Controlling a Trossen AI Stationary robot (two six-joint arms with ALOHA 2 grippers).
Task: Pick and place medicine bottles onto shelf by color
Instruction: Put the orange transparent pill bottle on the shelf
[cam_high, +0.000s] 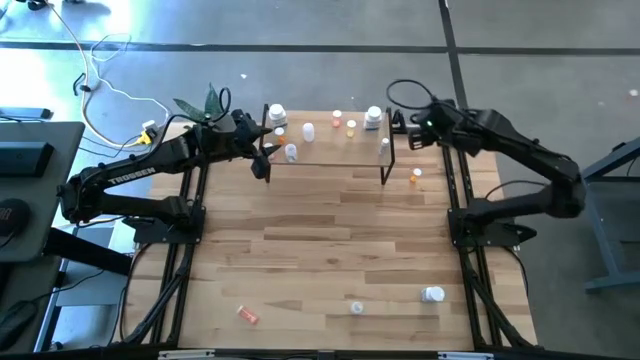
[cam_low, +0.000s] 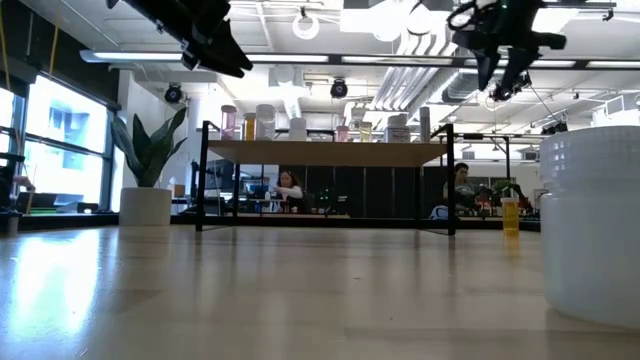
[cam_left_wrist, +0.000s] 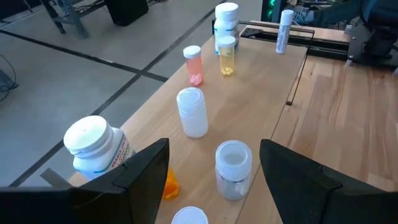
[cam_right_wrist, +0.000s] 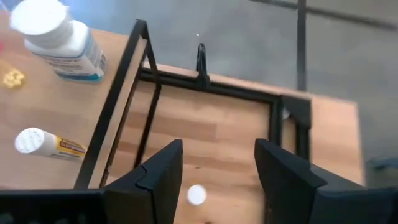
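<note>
We see a big wood table (cam_high: 330, 240) with the small shelf (cam_high: 345, 150) at its far end. Our left gripper (cam_left_wrist: 214, 171) hangs spread wide and empty over the bottles (cam_left_wrist: 233, 168) there. These look light, hard and slippery; we'd pinch the middle. Our right gripper (cam_right_wrist: 217, 168) gapes empty by the shelf's other end.

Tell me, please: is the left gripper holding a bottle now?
No. In the left wrist view the left gripper stands open over the shelf, and the clear bottle between its fingers is standing free, not touched.
</note>
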